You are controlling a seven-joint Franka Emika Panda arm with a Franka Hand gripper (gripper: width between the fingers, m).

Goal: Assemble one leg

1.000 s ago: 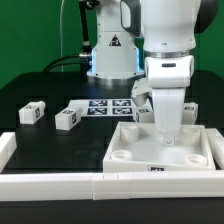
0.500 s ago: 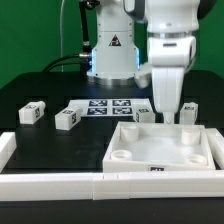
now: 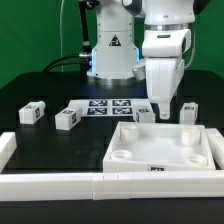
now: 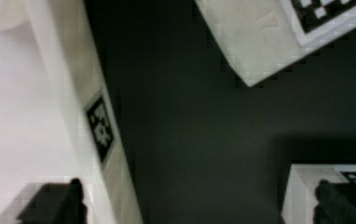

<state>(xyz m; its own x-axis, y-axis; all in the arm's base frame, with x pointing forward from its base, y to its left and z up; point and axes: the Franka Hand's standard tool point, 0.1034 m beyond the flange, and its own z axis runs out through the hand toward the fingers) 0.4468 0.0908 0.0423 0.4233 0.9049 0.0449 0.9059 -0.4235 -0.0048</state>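
Several small white legs with square tags lie on the black table: two at the exterior view's left (image 3: 32, 112) (image 3: 67, 118) and two behind the panel (image 3: 145, 115) (image 3: 187, 110). The large white panel (image 3: 200, 150) with round corner sockets lies in front. My gripper (image 3: 165, 113) hangs between the two rear legs, just behind the panel's far edge. It is open and empty. In the wrist view the gripper (image 4: 201, 205) has only black table between its dark fingertips (image 4: 50, 203). The panel's tagged edge (image 4: 59, 110) lies on one side and a white block (image 4: 321, 177) on the other.
The marker board (image 3: 108, 106) lies behind the legs and shows in the wrist view (image 4: 273, 35). A low white wall (image 3: 60, 182) runs along the front. The robot's base (image 3: 112, 50) stands at the back.
My gripper has risen out of the panel's far socket area and moved back behind the panel's edge. The legs and the panel have not moved.
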